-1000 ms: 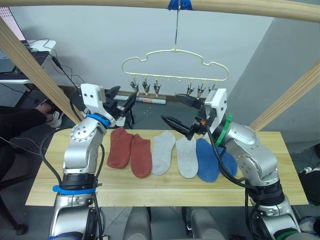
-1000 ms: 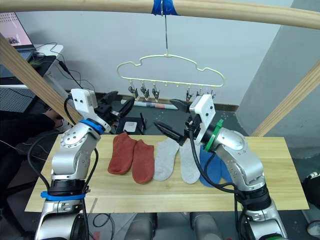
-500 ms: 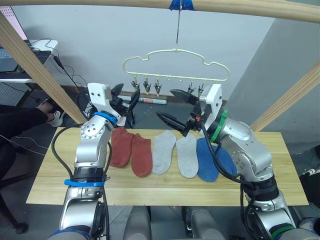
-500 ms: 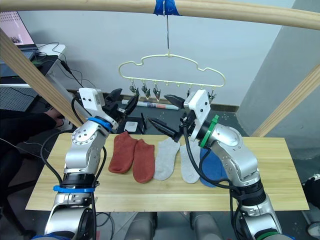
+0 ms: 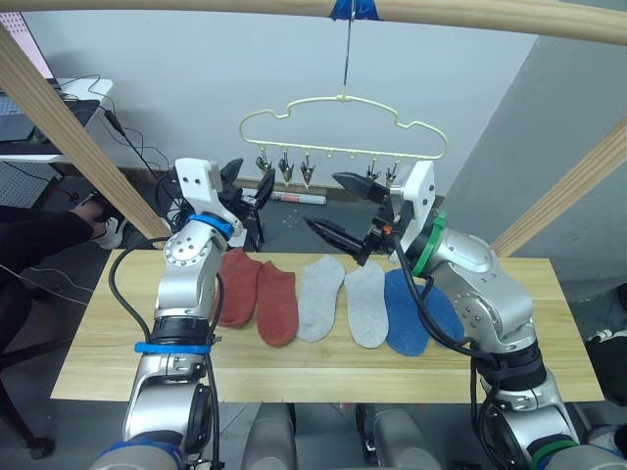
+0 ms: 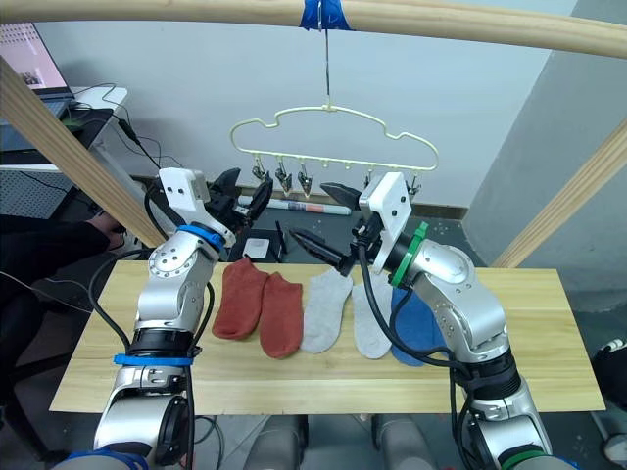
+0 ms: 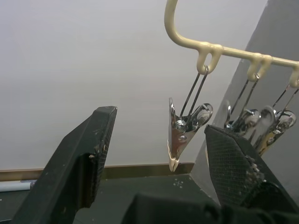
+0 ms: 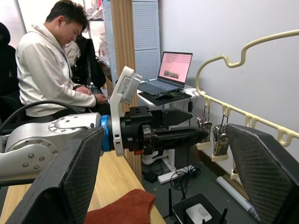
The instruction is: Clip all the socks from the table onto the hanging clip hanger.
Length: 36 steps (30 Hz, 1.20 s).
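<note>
Table holds socks; both arms raised, fingers spread, near clip hanger.

Both hands: L hand & R hand still raised, near clip hanger.

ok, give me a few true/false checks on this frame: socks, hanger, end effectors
1. All six socks lie on the table. True.
2. A sock hangs from the hanger. False: its clips are bare.
3. The left end effector is open near the hanger's leftmost clip. True.
4. The right end effector holds a blue sock. False: it is open and empty.
5. The grey socks lie between the red pair and the blue pair. True.
</note>
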Motion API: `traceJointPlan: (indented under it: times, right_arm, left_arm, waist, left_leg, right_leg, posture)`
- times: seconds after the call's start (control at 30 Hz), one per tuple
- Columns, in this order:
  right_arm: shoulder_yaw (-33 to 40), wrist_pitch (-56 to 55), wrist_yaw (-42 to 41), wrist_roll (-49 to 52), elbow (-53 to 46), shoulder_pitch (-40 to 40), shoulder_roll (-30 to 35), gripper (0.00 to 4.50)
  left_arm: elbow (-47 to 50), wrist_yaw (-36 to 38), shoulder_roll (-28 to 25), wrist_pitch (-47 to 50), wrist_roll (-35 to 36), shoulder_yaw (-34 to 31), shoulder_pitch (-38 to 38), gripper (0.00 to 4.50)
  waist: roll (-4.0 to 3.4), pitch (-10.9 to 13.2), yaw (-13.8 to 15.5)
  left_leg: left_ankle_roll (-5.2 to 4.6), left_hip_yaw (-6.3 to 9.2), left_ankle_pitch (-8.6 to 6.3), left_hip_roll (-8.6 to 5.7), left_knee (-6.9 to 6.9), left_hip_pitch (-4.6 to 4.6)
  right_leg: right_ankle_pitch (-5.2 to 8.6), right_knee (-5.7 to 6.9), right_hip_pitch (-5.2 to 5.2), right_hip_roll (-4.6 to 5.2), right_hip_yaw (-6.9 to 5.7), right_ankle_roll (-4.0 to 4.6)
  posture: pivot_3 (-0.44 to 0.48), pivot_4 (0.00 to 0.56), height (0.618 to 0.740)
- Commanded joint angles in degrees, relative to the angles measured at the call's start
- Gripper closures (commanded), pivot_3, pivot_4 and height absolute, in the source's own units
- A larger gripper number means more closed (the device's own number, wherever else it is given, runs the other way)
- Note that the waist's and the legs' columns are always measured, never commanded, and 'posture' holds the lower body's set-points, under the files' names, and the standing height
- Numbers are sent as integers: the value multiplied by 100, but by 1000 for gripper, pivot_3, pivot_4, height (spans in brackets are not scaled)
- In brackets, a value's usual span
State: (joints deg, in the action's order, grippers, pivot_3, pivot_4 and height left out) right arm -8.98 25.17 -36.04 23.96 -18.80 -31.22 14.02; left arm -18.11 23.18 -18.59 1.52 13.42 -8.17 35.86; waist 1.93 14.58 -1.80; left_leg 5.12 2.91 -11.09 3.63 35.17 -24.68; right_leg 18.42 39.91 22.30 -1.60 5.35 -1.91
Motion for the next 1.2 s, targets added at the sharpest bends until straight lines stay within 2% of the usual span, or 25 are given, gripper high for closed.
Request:
traceJointPlan:
  times: [0.03, 0.43, 0.53, 0.8, 1.2]
  right_arm:
    - [92, -23, -21, 75, -182, -79, 34, 217]
    - [113, 58, 0, 161, -277, -143, 10, 217]
    - [129, 90, 13, 181, -284, -170, 10, 217]
    - [160, 179, 79, 252, -263, -149, -35, 217]
    - [128, 189, 60, 281, -236, -146, -11, 217]
  left_arm:
    - [32, -25, 26, -208, -27, -37, 166, 1116]
    - [-51, -44, 97, -279, -7, -42, 271, 1116]
    - [-26, 44, 128, -261, 65, -46, 250, 1678]
    - [21, 108, 197, -227, 88, -10, 288, 4110]
    - [90, -18, 17, -136, -111, -20, 165, 4175]
  waist:
    - [0, 0, -1]
    - [0, 0, -3]
    - [0, 0, -3]
    - [0, 0, -3]
    - [0, 0, -1]
  left_leg:
    - [0, 0, 0, 0, 0, 0]
    - [0, 0, 0, 0, 1, 0]
    - [0, 1, 0, 0, 1, 0]
    - [0, 1, 0, 0, 1, 0]
    - [0, 1, 0, 0, 1, 0]
  right_leg:
    - [0, 0, 0, 0, 0, 0]
    - [0, 1, 0, 0, -1, 0]
    - [0, 2, 0, 0, -1, 0]
    - [0, 2, 0, 0, -2, 0]
    - [0, 2, 0, 0, -1, 0]
  posture:
    - [-27, 234, 740]
    - [-29, 237, 740]
    - [-31, 238, 740]
    - [-23, 236, 740]
    - [-12, 238, 740]
